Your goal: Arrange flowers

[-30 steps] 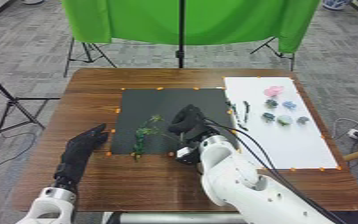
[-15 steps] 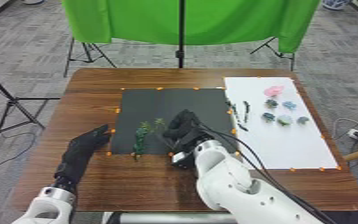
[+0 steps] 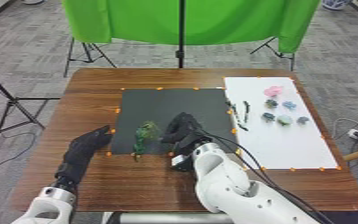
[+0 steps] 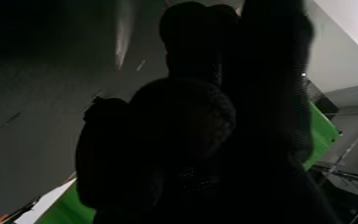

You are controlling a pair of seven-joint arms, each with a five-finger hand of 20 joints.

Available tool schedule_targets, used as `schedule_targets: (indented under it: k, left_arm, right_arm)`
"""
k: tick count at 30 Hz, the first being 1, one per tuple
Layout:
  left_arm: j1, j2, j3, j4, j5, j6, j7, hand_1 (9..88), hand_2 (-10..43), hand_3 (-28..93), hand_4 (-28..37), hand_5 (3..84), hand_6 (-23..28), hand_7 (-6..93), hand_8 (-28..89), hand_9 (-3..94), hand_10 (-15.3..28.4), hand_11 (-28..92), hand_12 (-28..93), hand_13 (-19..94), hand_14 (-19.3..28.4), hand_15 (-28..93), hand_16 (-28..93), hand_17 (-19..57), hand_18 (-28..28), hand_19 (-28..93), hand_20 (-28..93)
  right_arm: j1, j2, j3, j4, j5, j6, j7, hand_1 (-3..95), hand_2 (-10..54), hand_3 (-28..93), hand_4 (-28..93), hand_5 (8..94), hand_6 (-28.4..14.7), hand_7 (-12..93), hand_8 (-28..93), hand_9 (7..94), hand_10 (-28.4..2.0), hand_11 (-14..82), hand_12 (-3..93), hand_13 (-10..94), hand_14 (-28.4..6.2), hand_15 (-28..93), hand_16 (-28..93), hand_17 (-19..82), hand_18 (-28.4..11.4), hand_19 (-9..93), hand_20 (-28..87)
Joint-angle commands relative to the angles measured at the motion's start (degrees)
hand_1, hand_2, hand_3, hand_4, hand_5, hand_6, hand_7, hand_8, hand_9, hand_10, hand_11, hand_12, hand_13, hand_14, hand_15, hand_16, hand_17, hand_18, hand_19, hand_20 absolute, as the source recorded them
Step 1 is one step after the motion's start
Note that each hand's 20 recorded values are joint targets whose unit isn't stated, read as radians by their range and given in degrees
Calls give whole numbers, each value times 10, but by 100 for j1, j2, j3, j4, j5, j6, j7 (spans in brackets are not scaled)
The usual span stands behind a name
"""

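Flowers (image 3: 273, 91), one pink, the others bluish or pale, lie on the white sheet (image 3: 269, 147), petals too small to make out. Dark stems (image 3: 245, 112) lie nearer the black mat (image 3: 158, 104). On the mat, a green sprig (image 3: 141, 137) lies beside the right hand (image 3: 183, 128); I cannot tell whether that hand is clenched or grasping anything, its glove being so dark. The left hand (image 3: 89, 140) is relaxed, holding nothing.
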Motion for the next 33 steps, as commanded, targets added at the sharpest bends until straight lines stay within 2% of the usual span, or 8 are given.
schedule_targets:
  k: [1,8,9,10,12,16,20,33]
  left_arm:
    - [123,-56,69,56,39,-184,-122,301,7,515,-139,452,78,18,-28,412,153,138,135,276,175,171,-1,15,101,41,161]
    - [137,-68,54,52,41,-196,-107,300,6,517,-138,452,78,18,-28,411,153,138,134,274,177,172,-1,13,103,43,160]
    - [167,-73,47,44,37,-189,-93,299,5,518,-138,452,77,18,-28,412,152,139,134,274,176,172,-2,13,104,43,160]
    - [159,-67,42,46,34,-204,-120,297,4,524,-140,453,76,18,-28,412,152,139,134,275,176,172,-2,12,104,44,160]
    - [161,-64,41,48,39,-197,-122,292,-1,537,-145,453,74,20,-28,413,149,140,134,275,174,172,-3,12,104,44,159]
    - [216,-75,34,29,41,-201,-95,291,-6,551,-153,451,69,27,-29,413,147,142,134,276,172,168,-3,13,103,42,158]
    - [193,-72,44,30,55,-235,-108,292,-7,557,-155,452,71,29,-29,411,150,139,133,274,173,165,-1,12,104,41,159]
    - [117,-71,56,53,63,-232,-166,296,-6,557,-153,456,73,32,-26,411,162,136,136,266,178,172,-2,10,104,40,158]
  right_arm:
    - [-52,-6,-6,58,-135,35,-65,834,-95,-283,287,758,-31,210,97,845,-144,372,242,912,-44,564,312,646,-130,932,576]
    - [-294,78,261,-155,-420,45,-115,746,-95,-276,479,747,-31,208,-68,840,-145,376,240,912,-45,559,313,644,-130,932,565]
    - [-342,145,308,-248,-493,-6,-73,641,-95,-13,307,749,-31,202,-70,841,-144,375,240,913,-45,559,310,645,-131,932,563]
    - [-403,233,361,-354,-562,-90,-33,451,-95,498,-99,750,-32,202,-68,845,-144,374,238,914,-45,558,309,644,-133,932,564]
    - [-491,387,481,-572,-524,-501,93,350,-95,658,-181,764,-33,199,-66,856,-143,381,242,919,-46,557,308,647,-134,932,563]
    - [-628,588,599,-863,-463,-1335,249,306,-25,645,-151,785,-37,196,-64,870,-142,384,244,928,-47,556,310,657,-134,932,569]
    - [-709,564,608,-907,-363,-1641,346,306,12,620,-137,796,-40,191,-66,878,-142,381,246,935,-45,553,313,664,-135,932,572]
    - [-647,524,397,-877,-75,-1605,235,329,40,550,-101,802,-44,185,-66,881,-143,377,253,937,-47,550,319,667,-135,932,571]
